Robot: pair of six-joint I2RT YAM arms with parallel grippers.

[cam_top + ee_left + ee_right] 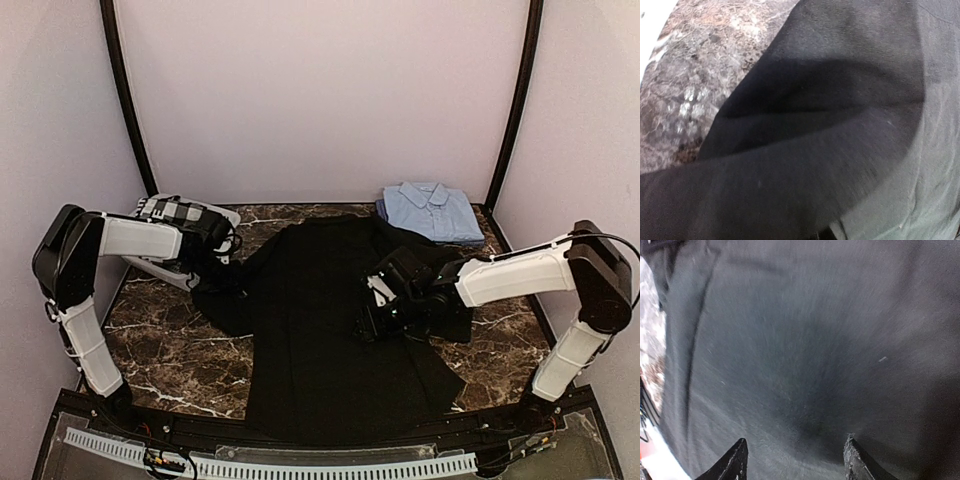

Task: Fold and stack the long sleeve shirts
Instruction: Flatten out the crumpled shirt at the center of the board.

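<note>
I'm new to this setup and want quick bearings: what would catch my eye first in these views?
A black shirt lies spread across the middle of the dark marble table, and its cloth fills both wrist views. A light blue shirt sits neatly folded at the far right corner. The right gripper hovers with its jaws open over the black shirt's right side, while the left gripper is at the shirt's left edge.

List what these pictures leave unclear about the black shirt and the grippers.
Left gripper: fingers covered by black shirt in the left wrist view; too small from above to tell a grip.
Shirt's buttons and collar: lost in dark cloth, every view.
Right wrist view: blurred, cloth detail unreadable.
</note>
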